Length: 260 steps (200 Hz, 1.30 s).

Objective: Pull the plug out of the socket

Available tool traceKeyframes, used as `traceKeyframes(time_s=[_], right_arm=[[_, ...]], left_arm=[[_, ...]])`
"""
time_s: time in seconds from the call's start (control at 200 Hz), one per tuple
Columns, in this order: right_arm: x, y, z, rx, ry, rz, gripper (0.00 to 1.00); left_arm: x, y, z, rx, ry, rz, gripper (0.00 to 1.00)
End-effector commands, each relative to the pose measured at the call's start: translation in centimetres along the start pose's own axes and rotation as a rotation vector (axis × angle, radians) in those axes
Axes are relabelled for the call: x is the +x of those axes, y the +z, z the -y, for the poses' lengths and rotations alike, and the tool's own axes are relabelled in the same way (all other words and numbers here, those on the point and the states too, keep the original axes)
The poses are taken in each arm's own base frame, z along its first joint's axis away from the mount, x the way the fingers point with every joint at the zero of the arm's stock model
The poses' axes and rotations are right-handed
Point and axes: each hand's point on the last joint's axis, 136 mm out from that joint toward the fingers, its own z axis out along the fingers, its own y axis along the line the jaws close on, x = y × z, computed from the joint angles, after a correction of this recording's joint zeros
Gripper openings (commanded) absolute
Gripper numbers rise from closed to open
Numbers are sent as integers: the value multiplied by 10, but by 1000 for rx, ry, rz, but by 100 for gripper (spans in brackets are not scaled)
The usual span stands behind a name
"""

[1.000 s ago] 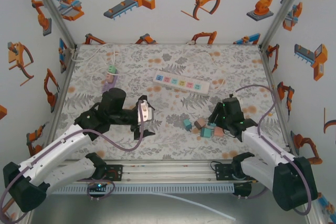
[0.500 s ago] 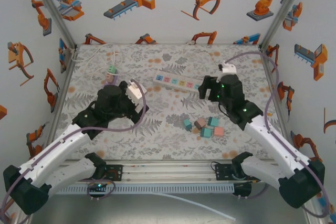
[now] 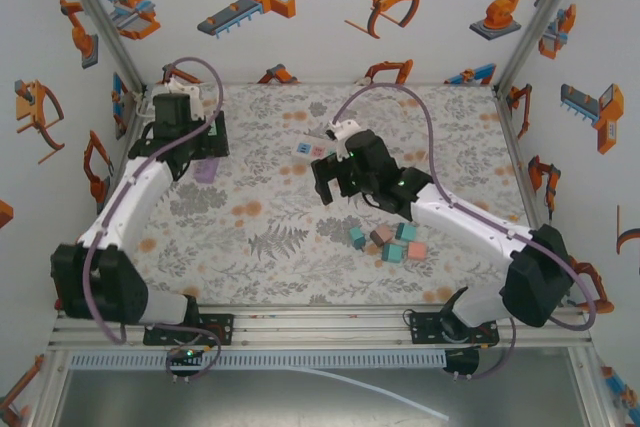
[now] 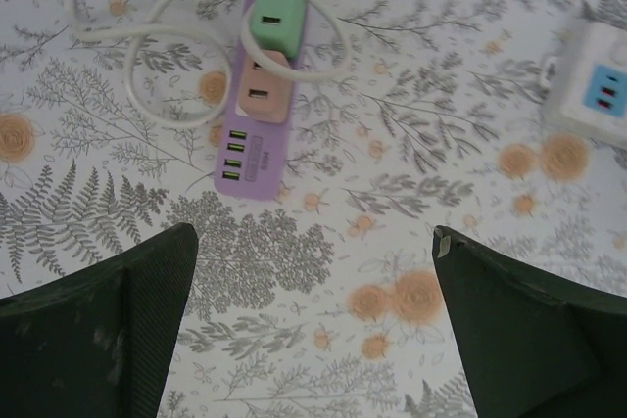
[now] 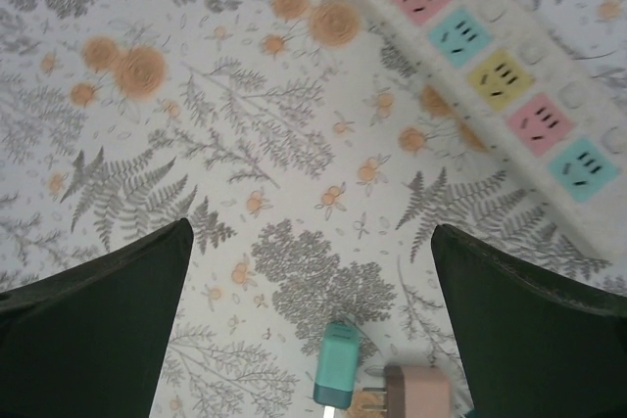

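Green plug [image 4: 276,15] and salmon plug [image 4: 265,85] are seated one behind the other, touching, in a purple socket strip [image 4: 257,159] at the far left of the table [image 4: 431,154]. A white cord [image 4: 127,56] is looped around the strip's far end. Which of the two plugs the cord belongs to cannot be told from the blurred wrist view.

Both plugs are judged to be light, rigid moulded plastic with smooth, somewhat slippery sides. The hold is best taken across the flat sides of a plug's body, never on the soft cord. The strip itself looks light, so it would probably lift with the plug unless it is pinned down.

The left gripper [image 4: 313,325] is moving high above the table near the strip, its jaws spread wide and empty. The right gripper [image 5: 309,325] is likewise parted and empty, beside a white power strip [image 5: 490,75].
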Motion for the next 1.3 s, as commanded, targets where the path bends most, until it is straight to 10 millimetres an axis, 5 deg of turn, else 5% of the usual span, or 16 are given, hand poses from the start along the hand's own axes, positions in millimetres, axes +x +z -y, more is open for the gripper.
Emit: traceKeyframes(time_s=[0.0,0.29,0.631,1.041,1.151,1.297], right_arm=[[4,-1,-19,-97,29,-20,99],[17,0,-23,-129,39,-17,99],[21,-2,-25,-146,14,-19,98],[13,-6,-26,-150,10,6,98],[13,-7,-25,-148,4,11,98],[11,-11,-23,-139,-20,23,98]], left_arm=[[11,31,-15,-18,-81,-81,97],[39,106,-32,-95,-68,-187,97],[72,153,-28,-21,-90,-305,96],[102,149,-21,-4,-71,-473,51],[102,141,-15,14,-33,-484,46],[97,115,19,199,22,-473,46]])
